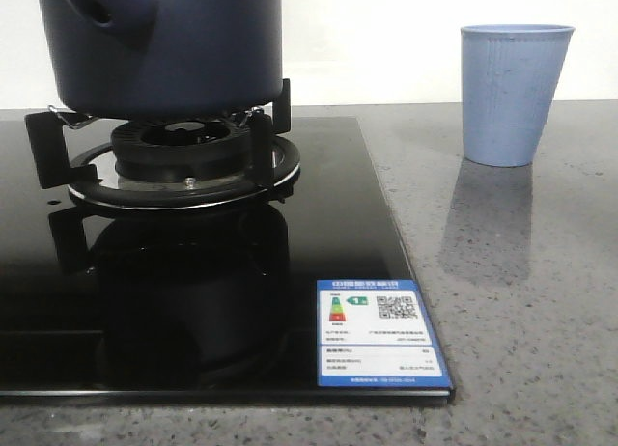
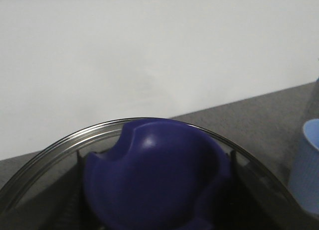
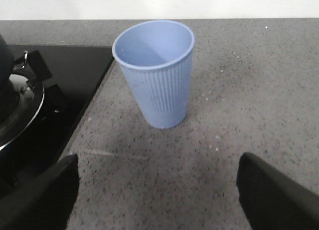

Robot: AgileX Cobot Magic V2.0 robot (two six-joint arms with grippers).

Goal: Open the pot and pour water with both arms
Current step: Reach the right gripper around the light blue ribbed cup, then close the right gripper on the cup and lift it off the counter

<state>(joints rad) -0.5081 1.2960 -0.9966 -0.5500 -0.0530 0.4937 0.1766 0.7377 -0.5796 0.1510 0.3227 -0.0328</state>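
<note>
In the right wrist view the right gripper (image 3: 158,190) stands wide apart, its 2 dark fingers (image 3: 47,192) showing at the lower left and lower right corners of the frame with bare grey speckled countertop (image 3: 239,100) between them. Beyond that gap, at centre frame, the pale blue ribbed cup (image 3: 157,73) stands upright and apart from both fingers.

The left gripper itself shows in the left wrist view, its dark, blurred fingers on either side of the lid's knob. That frame's lower half is filled by a dark blue knob (image 2: 154,175) on a glass lid with a metal rim (image 2: 60,143), with a white wall above and a sliver of the cup at the right edge.

In the front view the pot (image 1: 164,45) sits at upper left on the black burner grate (image 1: 183,161) of a glossy black glass hob (image 1: 193,301). The cup stands at upper right on the countertop, well apart from the pot. At the hob's lower right corner lies a blue-and-white energy label (image 1: 379,333) with a QR code and coloured efficiency arrows; its small print is too fine to read.
</note>
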